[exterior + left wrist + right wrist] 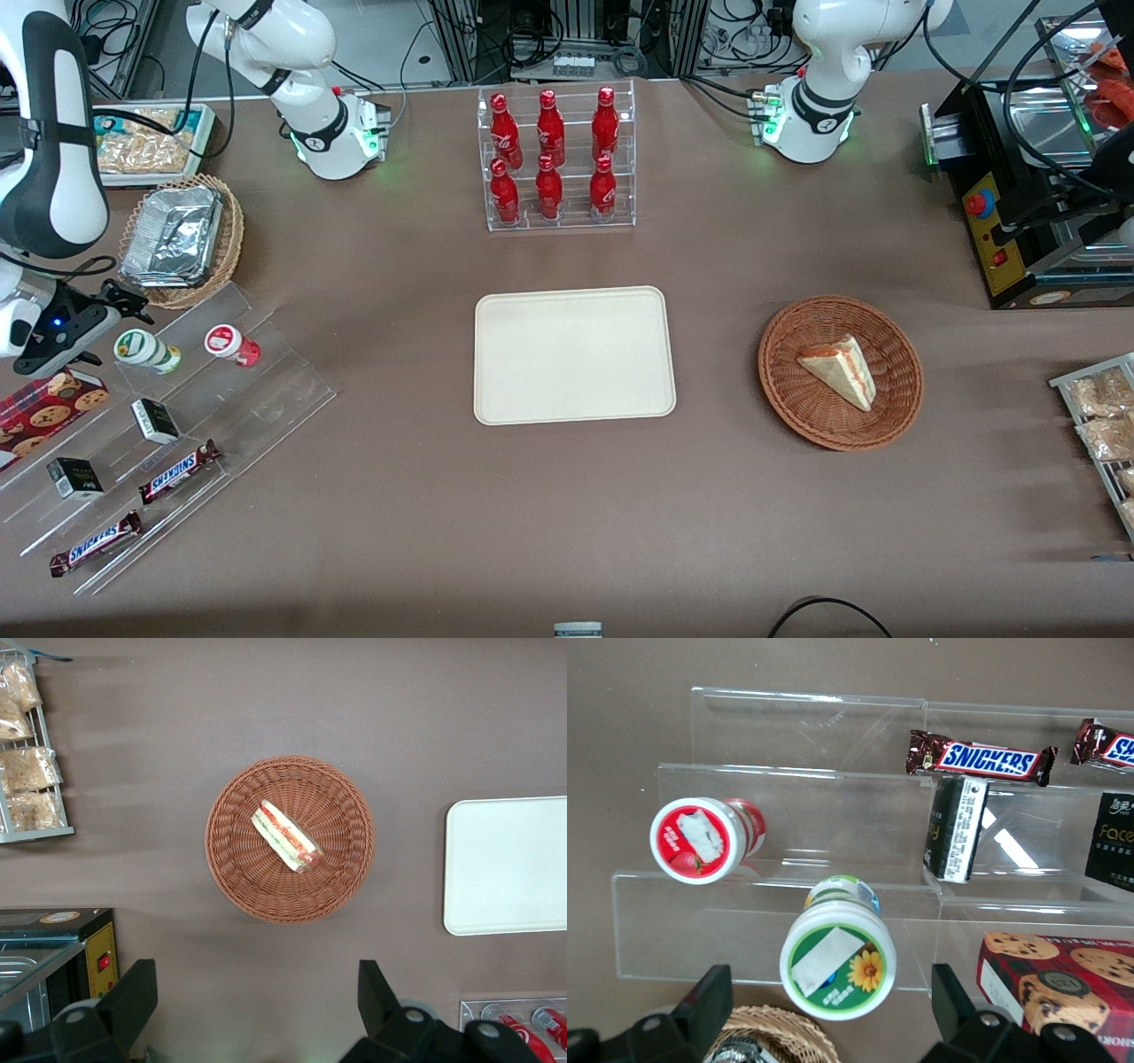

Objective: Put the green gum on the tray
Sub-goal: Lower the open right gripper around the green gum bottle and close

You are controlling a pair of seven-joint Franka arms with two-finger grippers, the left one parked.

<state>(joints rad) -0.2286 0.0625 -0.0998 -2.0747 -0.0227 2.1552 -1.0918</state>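
The green gum [147,351] is a small white bottle with a green band, lying on the top step of a clear acrylic stand [266,390] toward the working arm's end of the table. Its green-and-white lid [837,961] faces the wrist camera. My right gripper [99,328] is open well above it and not touching it. The red gum [232,344] lies beside it on the next step down. The cream tray [574,354] lies flat and bare at the table's middle and also shows in the left wrist view [509,864].
A wicker basket with a foil dish [177,239] sits close by the gripper. The stand also holds Snickers bars [177,470], black boxes [155,421] and a cookie box [49,403]. A cola rack [556,159] stands farther back. A basket with a sandwich [840,372] sits beside the tray.
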